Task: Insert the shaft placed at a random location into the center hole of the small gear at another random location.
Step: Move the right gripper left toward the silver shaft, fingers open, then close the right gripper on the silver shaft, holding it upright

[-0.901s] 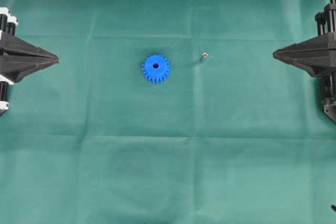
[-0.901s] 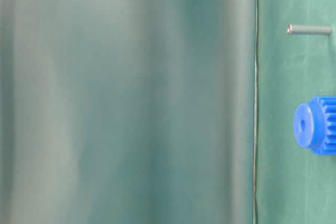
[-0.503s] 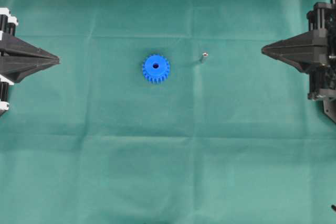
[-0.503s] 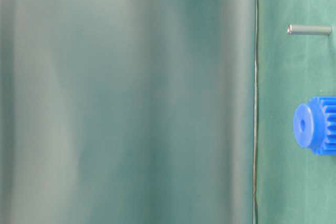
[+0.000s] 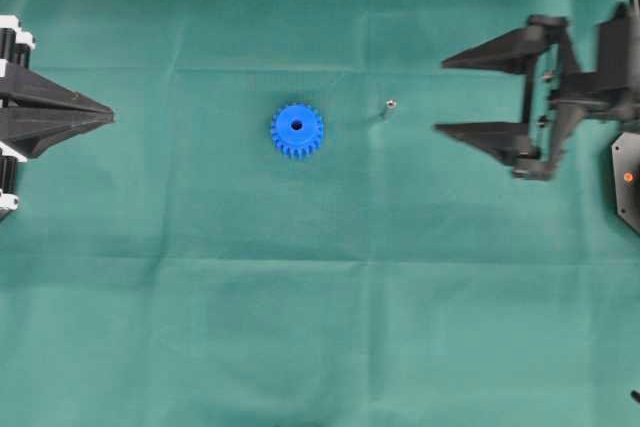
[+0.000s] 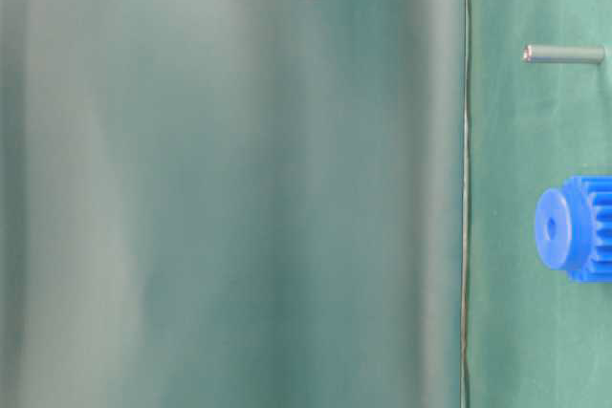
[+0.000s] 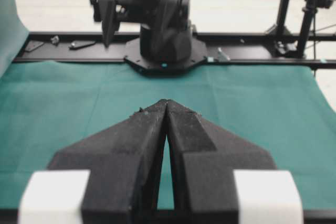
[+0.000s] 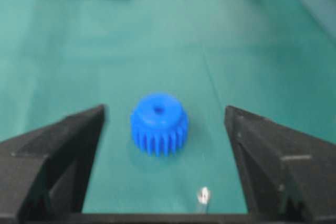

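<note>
Shaft (image 5: pixel 390 105) stands upright beside small gear (image 5: pixel 297 130).

The overhead camera is looking straight down on the small gear (image 5: pixel 297 130) from far off. The table-level camera is sitting close beside it, turned sideways, catching it at the right edge (image 6: pixel 577 227). The left wrist camera is facing across the green cloth (image 7: pixel 252 103). The right wrist camera is peering low at the gear (image 8: pixel 158 123), sharing it with both exterior views.
</note>
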{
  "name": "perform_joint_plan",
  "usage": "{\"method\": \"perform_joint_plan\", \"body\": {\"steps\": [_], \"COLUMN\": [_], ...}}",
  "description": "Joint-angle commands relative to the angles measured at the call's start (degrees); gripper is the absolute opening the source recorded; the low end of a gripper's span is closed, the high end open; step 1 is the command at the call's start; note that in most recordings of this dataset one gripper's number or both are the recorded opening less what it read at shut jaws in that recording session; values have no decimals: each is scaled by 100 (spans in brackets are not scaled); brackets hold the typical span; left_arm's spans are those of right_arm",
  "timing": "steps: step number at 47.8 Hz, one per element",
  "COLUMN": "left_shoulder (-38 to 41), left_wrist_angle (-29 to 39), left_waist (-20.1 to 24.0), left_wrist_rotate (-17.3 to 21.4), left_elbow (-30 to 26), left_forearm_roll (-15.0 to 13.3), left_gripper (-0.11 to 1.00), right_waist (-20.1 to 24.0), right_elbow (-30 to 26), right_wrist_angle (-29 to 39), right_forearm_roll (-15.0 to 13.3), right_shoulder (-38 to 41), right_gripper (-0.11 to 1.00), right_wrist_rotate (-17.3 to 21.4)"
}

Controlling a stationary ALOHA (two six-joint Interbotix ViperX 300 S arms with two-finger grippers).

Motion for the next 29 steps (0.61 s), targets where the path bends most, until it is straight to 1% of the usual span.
{"method": "perform_joint_plan", "body": {"steps": [1,6,12,18,23,29], "left_shoulder": [44,44,53,62,62,70], "left_wrist_angle": [9,26,70,132,158,158], "left_waist": [9,0,9,9,0,9], "left_wrist_rotate": [0,0,0,0,0,0], "left_elbow": [-141,-141,-141,-141,-132,-132], "left_forearm_roll": [9,9,9,9,9,9], "left_gripper": [0,0,0,0,0,0], "right_waist": [-88,-193,-299,-299,-316,-360], "right_elbow": [-62,-97,-202,-360,-519,-606], "right_wrist_angle": [-598,-1143,-1521,-1670,-1705,-1731], "right_forearm_roll": [44,105,176,264,281,299], "right_shoulder": [642,1362,2153,2689,3015,3217], "right_gripper": [85,86,86,86,86,86], "right_wrist_rotate": [-26,-26,-26,-26,-26,-26]}}
